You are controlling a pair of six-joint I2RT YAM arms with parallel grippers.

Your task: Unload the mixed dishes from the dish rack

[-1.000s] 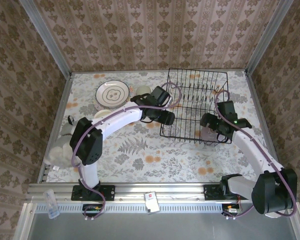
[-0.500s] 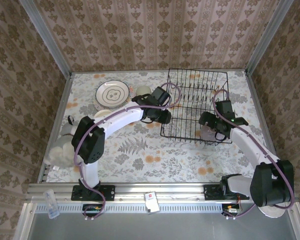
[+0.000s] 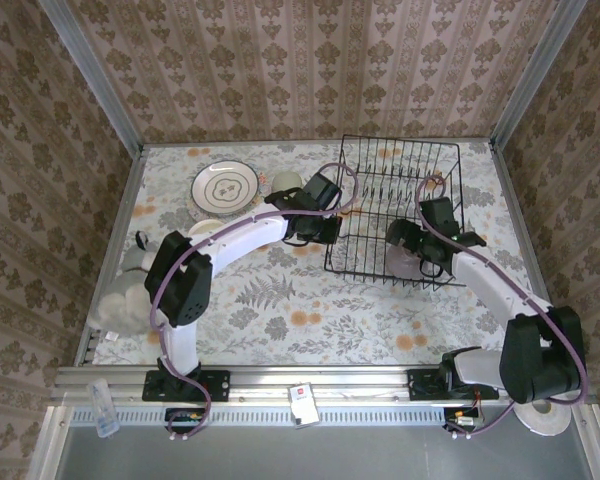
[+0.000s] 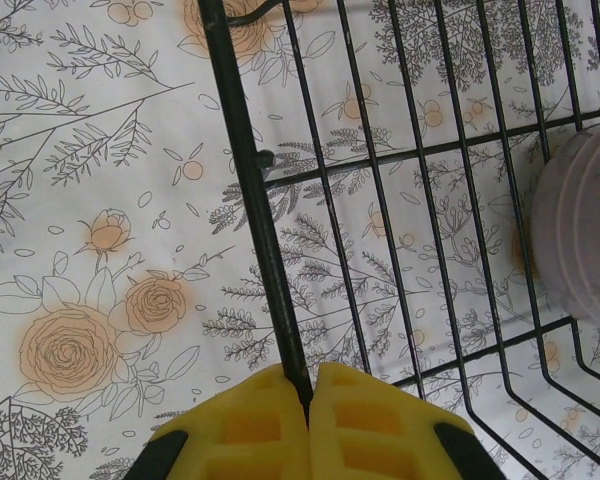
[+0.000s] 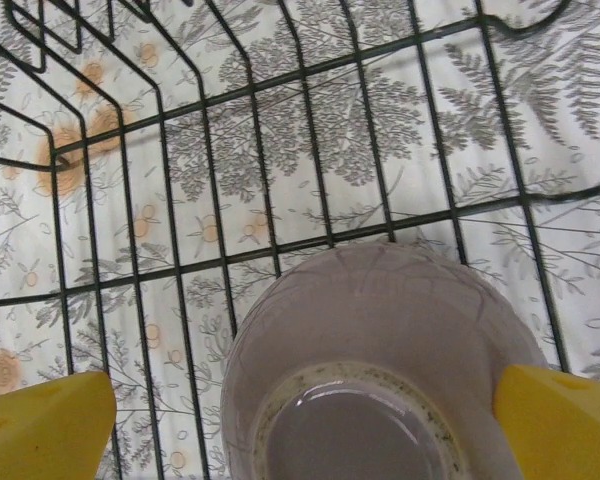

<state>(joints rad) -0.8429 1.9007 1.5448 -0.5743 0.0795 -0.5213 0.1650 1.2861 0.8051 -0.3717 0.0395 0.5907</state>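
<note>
The left claw (image 4: pixel 308 385) has just pinched the dish rack (image 3: pixel 395 195) by its left rim (steadying it, I'd guess). The right claw (image 5: pixel 302 422), spread wide, straddles the lavender bowl (image 5: pixel 380 320) at the rack's near edge.

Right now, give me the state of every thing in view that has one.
dish rack: upright on the table, edge wire gripped.
lavender bowl: in the rack, not gripped.
round plate: flat on the table, out of the rack.
left gripper: jaws shut on the dish rack's edge wire.
right gripper: jaws open, either side of the lavender bowl.
</note>
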